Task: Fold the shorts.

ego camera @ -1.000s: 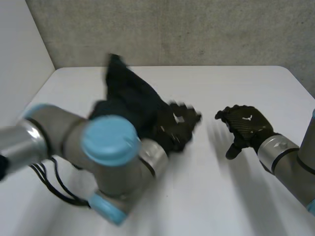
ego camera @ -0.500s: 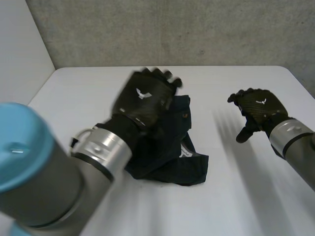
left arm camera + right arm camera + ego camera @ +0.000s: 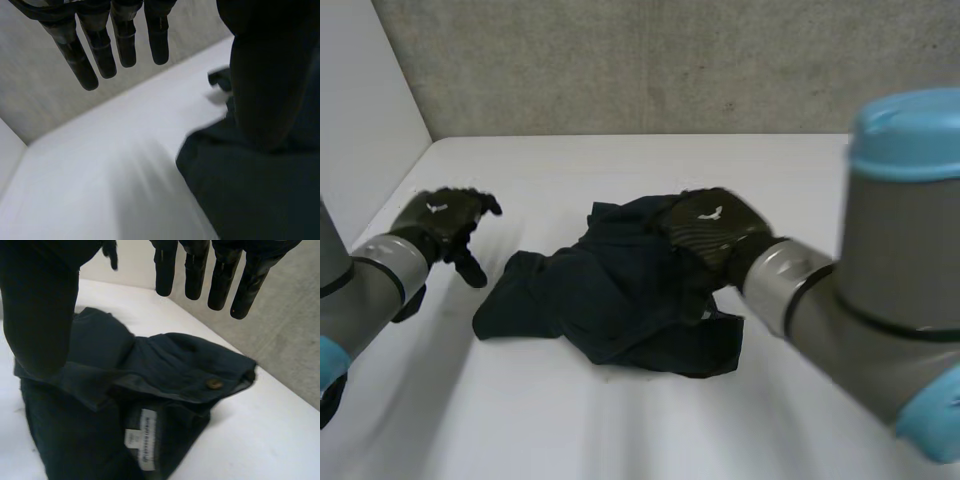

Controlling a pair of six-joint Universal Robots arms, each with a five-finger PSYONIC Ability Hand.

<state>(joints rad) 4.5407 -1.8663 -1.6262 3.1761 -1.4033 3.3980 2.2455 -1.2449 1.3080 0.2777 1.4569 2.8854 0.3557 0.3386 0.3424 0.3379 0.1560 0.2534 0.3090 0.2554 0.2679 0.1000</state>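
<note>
The dark navy shorts [image 3: 610,300] lie crumpled in the middle of the white table [image 3: 790,170]. My left hand [image 3: 445,215] hangs open to the left of them, clear of the cloth, and its straight fingers [image 3: 105,45] hold nothing beside the shorts [image 3: 260,195]. My right hand [image 3: 708,225] is over the right, far part of the shorts. Its fingers [image 3: 200,270] are straight above the open waistband, where a button [image 3: 215,384] and a white label [image 3: 141,437] show on the shorts [image 3: 165,360]. No cloth is gripped.
A grey wall [image 3: 670,60] runs behind the table's far edge. A pale side wall [image 3: 360,100] stands at the left. Bare tabletop lies in front of the shorts and on both sides of them.
My left hand let go of the shorts and drew back to the left. The shorts dropped in a heap. My right hand swung in from the right to above them.
</note>
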